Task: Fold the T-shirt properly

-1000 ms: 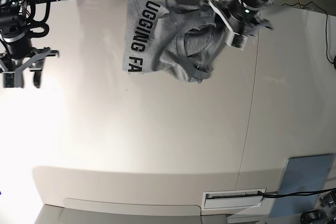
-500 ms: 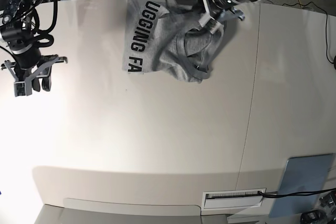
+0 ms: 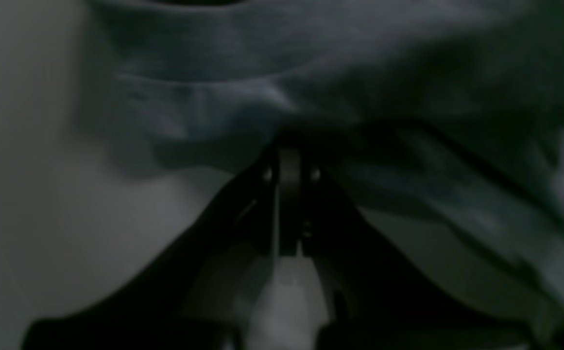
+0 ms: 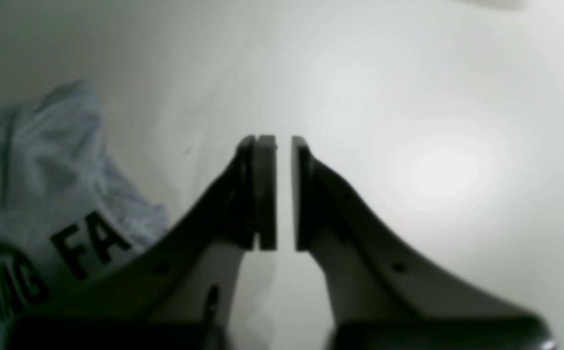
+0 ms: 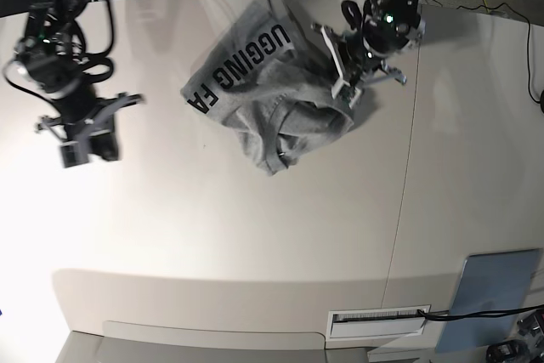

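Base view, left edge: right gripper (image 5: pixel 85 138) hangs over bare table (image 5: pixel 255 235), jaws nearly together with a thin gap, holding nothing.

Upper centre: T-shirt (image 5: pixel 255 99) lies bunched, lettering up and slanted.

Right of it: left gripper (image 5: pixel 357 74) pinches a fold at the shirt's right edge; the wrist view shows jaws pressed together on cloth.

Fabric looks soft, light and limp, so it should drag and crumple; best taken at hem or shoulder seams.

Versus half a second ago: shirt dragged down-frame and rotated; right gripper has moved nearer.
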Robot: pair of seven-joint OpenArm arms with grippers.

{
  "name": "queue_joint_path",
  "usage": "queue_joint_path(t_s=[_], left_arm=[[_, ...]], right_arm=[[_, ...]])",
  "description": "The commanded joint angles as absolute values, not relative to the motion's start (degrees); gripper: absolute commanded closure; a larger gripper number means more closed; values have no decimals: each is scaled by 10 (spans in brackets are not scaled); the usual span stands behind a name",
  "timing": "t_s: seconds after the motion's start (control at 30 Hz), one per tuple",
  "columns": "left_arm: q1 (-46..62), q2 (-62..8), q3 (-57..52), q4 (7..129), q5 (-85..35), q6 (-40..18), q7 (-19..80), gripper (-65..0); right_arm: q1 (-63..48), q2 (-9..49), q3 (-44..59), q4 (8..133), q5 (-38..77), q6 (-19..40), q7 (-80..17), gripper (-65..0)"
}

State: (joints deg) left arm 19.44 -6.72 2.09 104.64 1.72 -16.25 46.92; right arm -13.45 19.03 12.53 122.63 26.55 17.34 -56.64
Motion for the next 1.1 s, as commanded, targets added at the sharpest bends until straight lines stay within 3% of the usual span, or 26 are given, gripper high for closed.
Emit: queue_joint_path(t_s=[0.0, 0.27, 0.5, 0.67, 0.9, 1.07], left_arm=[[183, -70, 19, 1039, 35, -154, 475, -15], [109, -65, 19, 981, -3, -161, 435, -15], [69, -65, 19, 943, -4, -161, 410, -15], [55, -65, 19, 945, -1, -108, 398, -15], [79, -69, 12, 1054, 41, -34, 464, -14], [178, -69, -19, 1174, 17, -37, 468, -14]], right_arm=[[-125, 197, 109, 1221, 257, 171, -553, -28], [-113, 182, -25, 1088, 226, 169, -558, 0], [-120, 183, -116, 1079, 232, 168, -602, 0], [-124, 183, -153, 1080, 269, 164, -614, 0], [-131, 218, -88, 1140, 233, 93, -625, 0], [-205, 241, 48, 1236, 214, 78, -642, 0]])
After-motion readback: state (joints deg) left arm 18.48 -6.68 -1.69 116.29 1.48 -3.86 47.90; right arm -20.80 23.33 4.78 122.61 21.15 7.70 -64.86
